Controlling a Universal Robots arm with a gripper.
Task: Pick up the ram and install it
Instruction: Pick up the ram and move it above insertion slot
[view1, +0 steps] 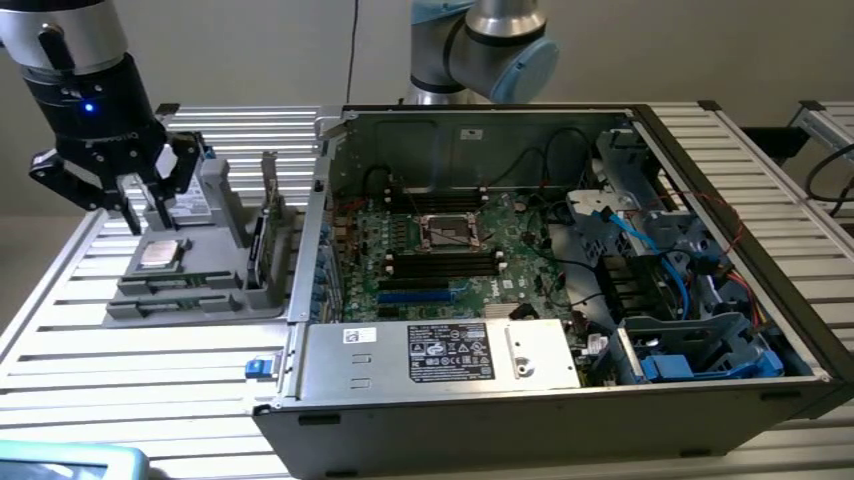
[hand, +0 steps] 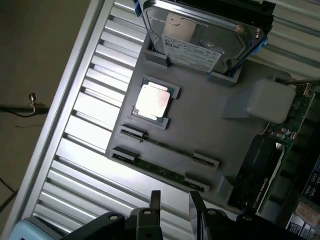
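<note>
My gripper (view1: 150, 215) is released and empty, hovering over one gray tray (hand: 200, 130) at the exterior view's left of one case (view1: 534, 405). The tray holds two rams (hand: 155, 170) slotted, one CPU (hand: 152, 101) and one drive (hand: 195, 40) upright.

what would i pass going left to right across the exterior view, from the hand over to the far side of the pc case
hand → graphics card standing on edge → processor socket → blue drive cage
</note>
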